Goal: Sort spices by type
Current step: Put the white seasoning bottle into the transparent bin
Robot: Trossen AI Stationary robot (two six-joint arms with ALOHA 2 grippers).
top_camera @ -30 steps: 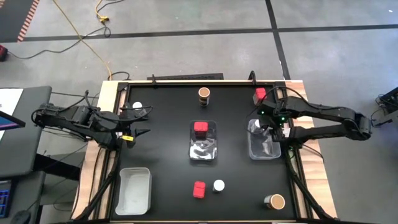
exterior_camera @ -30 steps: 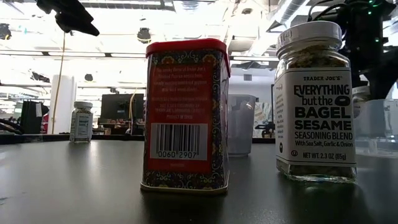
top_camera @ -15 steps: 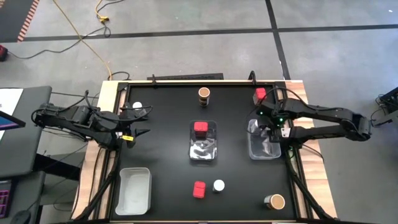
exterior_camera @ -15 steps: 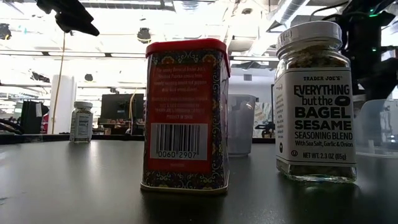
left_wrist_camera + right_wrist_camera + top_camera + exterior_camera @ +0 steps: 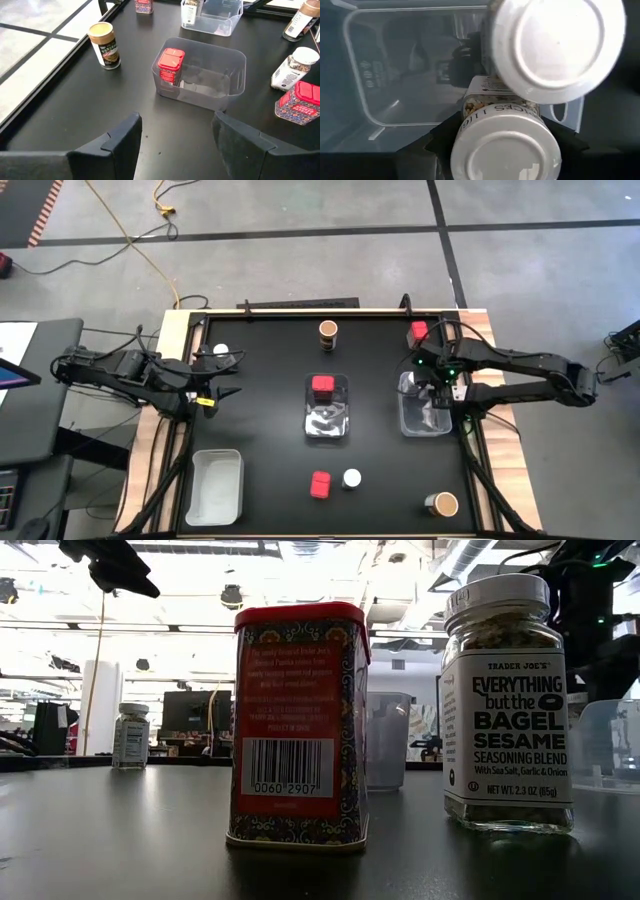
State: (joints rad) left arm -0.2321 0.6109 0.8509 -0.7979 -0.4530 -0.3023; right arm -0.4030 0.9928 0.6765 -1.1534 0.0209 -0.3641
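over the right-hand bin, right gripper [image 5: 500,136]: jaws part open and easing apart around a white-lidded jar [image 5: 506,150], just below its lid; the jar rests inside the clear bin [image 5: 365,75], lid towards the wrist.
beside this jar: a second white-lidded jar [image 5: 557,47] stands in the same bin, close alongside; whether the two touch cannot be told.
handling, judged: clear rigid body, probably glass, with a smooth label, so stiff, slippery and breakable if dropped; light to moderate in weight.
where to grip, judged: across the body under the lid shoulder, which is where the jaws are now; the lid rim gives a stop against slipping.
release caution, judged: little room between the neighbouring jar and the bin wall; open the jaws only with the base seated.
look of this type: round white lid, clear sides showing mixed seeds, white printed label; one more stands near the front edge [image 5: 508,700].
middle bin [image 5: 328,430]: holds one red tin [image 5: 322,385], upright at its far end.
unsorted red tins: one at the front [image 5: 320,484], one at the far right corner [image 5: 418,332].
brown-topped jars: one at the far edge [image 5: 328,331], one at the front right [image 5: 444,504].
left gripper [image 5: 225,393]: waits at the table's left side, jaws apart, empty.
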